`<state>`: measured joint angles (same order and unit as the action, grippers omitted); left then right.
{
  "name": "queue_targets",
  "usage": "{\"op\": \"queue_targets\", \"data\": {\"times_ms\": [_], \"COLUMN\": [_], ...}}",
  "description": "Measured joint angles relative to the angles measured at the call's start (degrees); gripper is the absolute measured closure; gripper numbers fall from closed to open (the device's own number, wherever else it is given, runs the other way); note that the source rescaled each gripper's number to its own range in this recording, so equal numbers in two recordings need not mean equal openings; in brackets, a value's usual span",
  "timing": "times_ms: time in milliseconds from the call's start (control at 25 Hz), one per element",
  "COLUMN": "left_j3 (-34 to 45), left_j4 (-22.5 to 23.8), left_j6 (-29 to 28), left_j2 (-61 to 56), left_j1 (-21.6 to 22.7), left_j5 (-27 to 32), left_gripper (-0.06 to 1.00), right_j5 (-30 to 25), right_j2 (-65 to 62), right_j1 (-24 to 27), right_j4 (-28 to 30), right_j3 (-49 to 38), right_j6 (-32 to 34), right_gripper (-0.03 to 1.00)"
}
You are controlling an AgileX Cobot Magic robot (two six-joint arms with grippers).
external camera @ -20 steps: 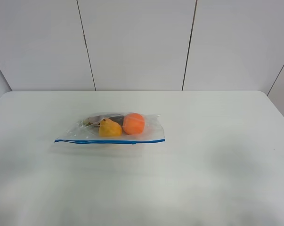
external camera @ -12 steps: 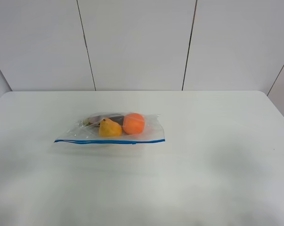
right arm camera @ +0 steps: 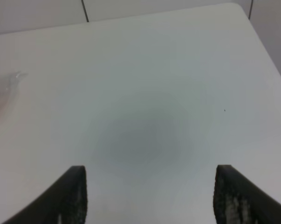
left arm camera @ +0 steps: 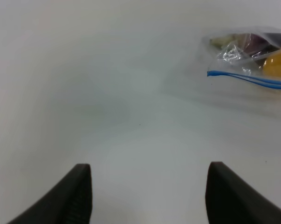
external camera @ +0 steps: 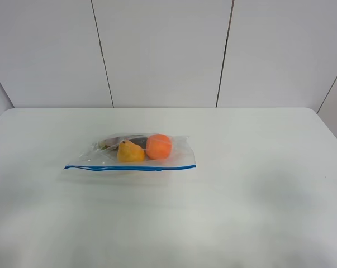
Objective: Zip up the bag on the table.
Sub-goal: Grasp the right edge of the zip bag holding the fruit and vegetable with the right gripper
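The clear crinkly bag (external camera: 132,152) lies flat on the white table (external camera: 241,190), left of centre, its blue zip strip (external camera: 129,167) along the near edge. An orange ball, a yellow pear shape and a dark item show through it. No arm shows in the exterior view. My left gripper (left arm camera: 149,196) is open above bare table, with one end of the bag (left arm camera: 252,56) and its blue strip ahead of it. My right gripper (right arm camera: 152,196) is open over bare table, and only a blurred corner of the bag (right arm camera: 5,91) shows at the frame's edge.
White wall panels stand behind the table's far edge (external camera: 157,108). The table's rounded far right corner (right arm camera: 238,7) shows in the right wrist view. Soft shadows lie on the tabletop near the front.
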<state>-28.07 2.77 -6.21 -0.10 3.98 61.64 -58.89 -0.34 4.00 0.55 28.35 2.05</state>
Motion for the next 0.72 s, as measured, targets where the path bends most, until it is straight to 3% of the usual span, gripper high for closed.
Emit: {"op": "queue_targets", "data": {"times_ms": [720], "left_j3": [0.00], "left_j4": [0.00], "left_j6": [0.00], "left_j2": [0.00], "left_j1": [0.00], "left_j5": [0.00], "left_gripper": [-0.06], "right_j5": [0.00], "right_j2": [0.00], "right_j1": [0.00], "right_j4": [0.23], "right_j3": [0.00], "right_j6": [0.00], "right_gripper": [0.15]}}
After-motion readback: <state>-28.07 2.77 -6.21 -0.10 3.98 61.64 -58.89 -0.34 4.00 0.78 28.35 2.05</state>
